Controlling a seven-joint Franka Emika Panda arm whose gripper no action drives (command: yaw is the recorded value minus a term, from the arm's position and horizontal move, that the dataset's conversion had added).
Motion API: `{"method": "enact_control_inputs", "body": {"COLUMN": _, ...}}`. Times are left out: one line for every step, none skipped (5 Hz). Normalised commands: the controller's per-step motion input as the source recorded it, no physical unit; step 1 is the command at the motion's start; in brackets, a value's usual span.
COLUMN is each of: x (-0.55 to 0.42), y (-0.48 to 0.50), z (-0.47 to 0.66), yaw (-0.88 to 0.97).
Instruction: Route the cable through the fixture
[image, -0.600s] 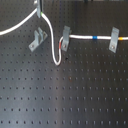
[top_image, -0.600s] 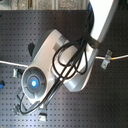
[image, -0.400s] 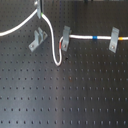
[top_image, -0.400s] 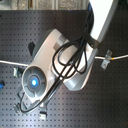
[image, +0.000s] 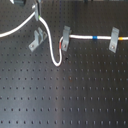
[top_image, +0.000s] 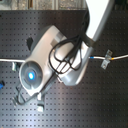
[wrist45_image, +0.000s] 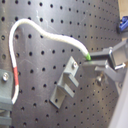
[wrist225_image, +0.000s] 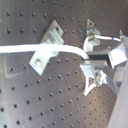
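The white cable runs in from the first exterior view's left and rises to my gripper at the top edge. It then drops into a loop and passes through two slanted clips to the right. Its red-orange mark sits at the first clip and its blue band lies between the clips. The grey U-shaped fixture stands just below my gripper, with the cable beside it and not between its prongs. In both wrist views my gripper is shut on the cable above the fixture.
Two narrower grey clips hold the cable on the black perforated board. In the second exterior view the arm's white body covers most of the scene; a clip and the cable show at the second exterior view's right.
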Motion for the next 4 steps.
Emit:
{"method": "enact_control_inputs", "body": {"x": -0.481, "y": -0.107, "z": 0.25, "yaw": 0.00}}
{"method": "enact_control_inputs", "body": {"x": -0.430, "y": -0.246, "z": 0.37, "yaw": 0.00}}
{"method": "enact_control_inputs", "body": {"x": -0.563, "y": -0.287, "z": 0.34, "yaw": -0.02}}
{"method": "enact_control_inputs", "body": {"x": -0.017, "y": -0.013, "z": 0.00, "yaw": 0.00}}
